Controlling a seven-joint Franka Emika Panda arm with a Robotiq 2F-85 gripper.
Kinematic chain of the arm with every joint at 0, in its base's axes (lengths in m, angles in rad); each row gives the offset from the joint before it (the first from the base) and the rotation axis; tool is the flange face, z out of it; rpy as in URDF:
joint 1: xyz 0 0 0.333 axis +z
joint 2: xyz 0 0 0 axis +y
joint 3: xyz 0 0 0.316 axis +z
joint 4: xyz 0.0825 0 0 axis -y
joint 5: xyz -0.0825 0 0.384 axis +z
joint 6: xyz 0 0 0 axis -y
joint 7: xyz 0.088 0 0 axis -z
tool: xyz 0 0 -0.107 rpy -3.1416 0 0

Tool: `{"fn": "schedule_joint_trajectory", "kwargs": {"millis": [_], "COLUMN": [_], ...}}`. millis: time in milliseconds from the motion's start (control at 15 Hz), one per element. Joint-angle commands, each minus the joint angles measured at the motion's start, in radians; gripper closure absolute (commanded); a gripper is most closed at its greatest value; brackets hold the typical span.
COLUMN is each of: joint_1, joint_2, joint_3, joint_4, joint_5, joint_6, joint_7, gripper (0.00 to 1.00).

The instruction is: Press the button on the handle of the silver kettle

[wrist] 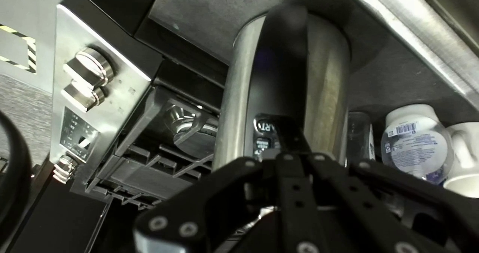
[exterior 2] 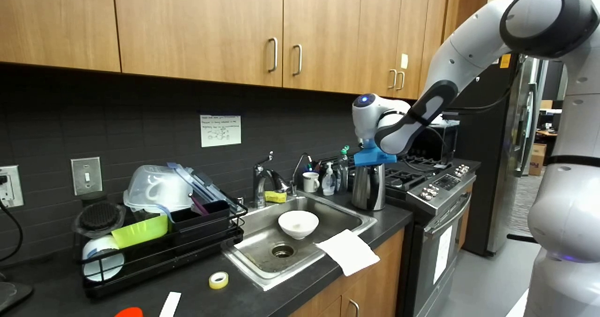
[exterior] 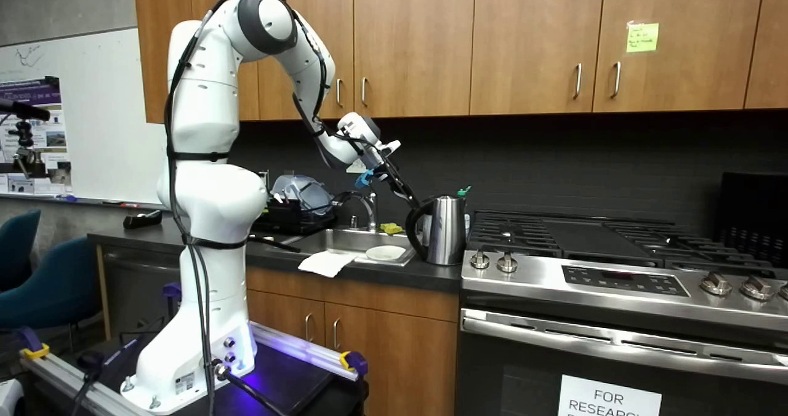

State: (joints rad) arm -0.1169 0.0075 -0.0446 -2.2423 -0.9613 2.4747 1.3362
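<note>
Standing well left of the silver kettle (exterior: 448,234) in an exterior view, the Franka Panda arm (exterior: 206,120) is bent in a high arch, probably so it can address the kettle from above. Next, left of the kettle, the black dish rack (exterior: 301,224) holds a clear plastic container (exterior: 305,191), likely to drain. Closer on that side comes the stainless sink (exterior: 351,240); a white towel (exterior: 328,263) drapes over the front edge of the dark counter (exterior: 431,276), perhaps to dry, a white bowl (exterior: 386,253) sits in the sink, presumably for washing, and a yellow sponge (exterior: 391,228) lies left of and behind the kettle, handy for that job. At the kettle's upper left, the Robotiq gripper (wrist: 283,127) slants down to the black handle (exterior: 411,228), its fingers (wrist: 294,141) together with nothing seen between them: a single narrow probe, apt for pressing. In the wrist view the tips hide part of a button (wrist: 265,127) whose lettering ends in "ART"; whether they touch it I cannot tell. The kettle stands upright on the counter, handle turned left toward the arm, which seems to suit this approach. The gas range (exterior: 529,280) just right of it may limit sliding.
</note>
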Motion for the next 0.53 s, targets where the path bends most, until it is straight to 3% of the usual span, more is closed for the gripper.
{"fn": "schedule_joint_trajectory", "kwargs": {"millis": [0,467], "joint_1": [0.009,0.005], "joint_2": [0.025,0.018], "joint_3": [-0.022,-0.028], "joint_4": [0.034,0.022], "joint_5": [-0.025,-0.019], "joint_6": [0.004,0.016], "joint_7": [0.004,0.003], "gripper": [1.00,1.00]}}
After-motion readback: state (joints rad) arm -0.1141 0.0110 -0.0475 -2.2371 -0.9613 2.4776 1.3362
